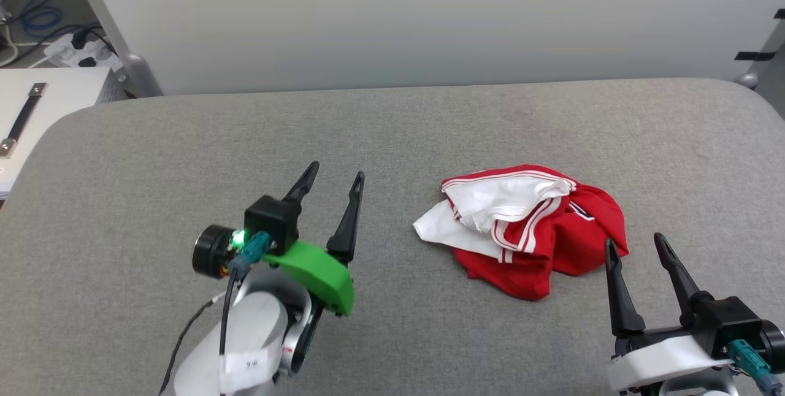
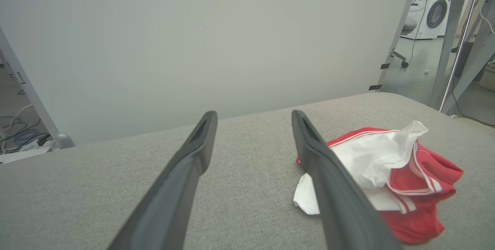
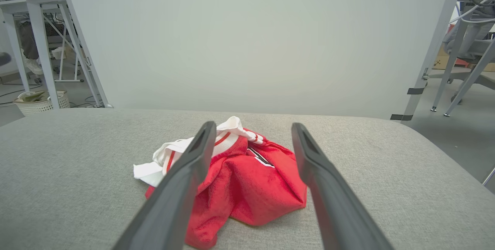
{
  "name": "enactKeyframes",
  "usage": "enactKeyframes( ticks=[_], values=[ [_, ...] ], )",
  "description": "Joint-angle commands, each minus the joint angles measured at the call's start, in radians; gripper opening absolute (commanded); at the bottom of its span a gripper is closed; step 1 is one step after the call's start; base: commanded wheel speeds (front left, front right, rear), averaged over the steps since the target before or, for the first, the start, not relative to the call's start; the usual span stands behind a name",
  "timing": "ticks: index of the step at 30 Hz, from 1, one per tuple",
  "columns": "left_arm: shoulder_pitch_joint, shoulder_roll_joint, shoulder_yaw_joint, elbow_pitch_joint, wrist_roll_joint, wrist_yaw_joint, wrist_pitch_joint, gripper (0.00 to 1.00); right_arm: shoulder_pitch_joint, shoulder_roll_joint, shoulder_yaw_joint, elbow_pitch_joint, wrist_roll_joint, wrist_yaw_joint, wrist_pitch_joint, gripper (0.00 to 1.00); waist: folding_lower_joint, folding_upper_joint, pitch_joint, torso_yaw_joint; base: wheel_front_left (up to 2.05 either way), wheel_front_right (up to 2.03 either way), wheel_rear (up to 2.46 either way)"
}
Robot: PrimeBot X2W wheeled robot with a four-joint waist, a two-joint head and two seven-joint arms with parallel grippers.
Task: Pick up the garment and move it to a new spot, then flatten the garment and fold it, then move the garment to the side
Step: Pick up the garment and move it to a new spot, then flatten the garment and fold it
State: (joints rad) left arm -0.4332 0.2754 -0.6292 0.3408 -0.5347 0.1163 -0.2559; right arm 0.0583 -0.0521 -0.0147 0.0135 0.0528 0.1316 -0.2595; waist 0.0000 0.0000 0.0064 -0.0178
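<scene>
The garment (image 1: 527, 224) lies crumpled in a heap on the grey table, right of centre: red cloth with white panels and red-white striped trim. My left gripper (image 1: 337, 175) hovers open to the left of it, well apart, nothing between its fingers. My right gripper (image 1: 635, 241) stands open at the heap's near right edge, fingertips just short of the red cloth. In the left wrist view the garment (image 2: 390, 172) sits to the right of the open left gripper (image 2: 253, 116). In the right wrist view the garment (image 3: 247, 180) lies straight ahead beyond the open right gripper (image 3: 253, 126).
The grey padded table (image 1: 392, 132) runs wide with rounded far corners. A pale wall panel (image 1: 405, 16) stands behind its far edge. A white cabinet (image 1: 37, 108) with a handle and cables sits past the left corner. A metal frame leg (image 1: 757, 59) stands at the far right.
</scene>
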Motion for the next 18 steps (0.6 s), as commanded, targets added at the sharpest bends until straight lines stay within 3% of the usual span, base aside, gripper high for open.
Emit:
enactKeyframes(
  ticks=[1,7,18],
  values=[
    [0.055,0.008,0.017,-0.046,0.019,0.011,-0.006,1.0,0.013,0.002,0.001,-0.006,0.01,-0.001,-0.002,1.0,0.0,0.0,-0.034,0.034,0.0,0.0,0.0],
    [0.241,-0.01,0.093,-0.191,0.075,0.023,-0.006,1.0,0.028,0.002,0.009,-0.009,0.012,-0.001,-0.002,1.0,0.0,0.0,-0.041,0.036,0.0,0.0,0.0],
    [0.376,-0.094,0.198,-0.208,0.152,-0.021,-0.006,1.0,0.033,0.002,0.015,-0.01,0.023,-0.001,-0.002,1.0,0.0,0.0,-0.04,0.028,0.0,0.0,0.0]
  ],
)
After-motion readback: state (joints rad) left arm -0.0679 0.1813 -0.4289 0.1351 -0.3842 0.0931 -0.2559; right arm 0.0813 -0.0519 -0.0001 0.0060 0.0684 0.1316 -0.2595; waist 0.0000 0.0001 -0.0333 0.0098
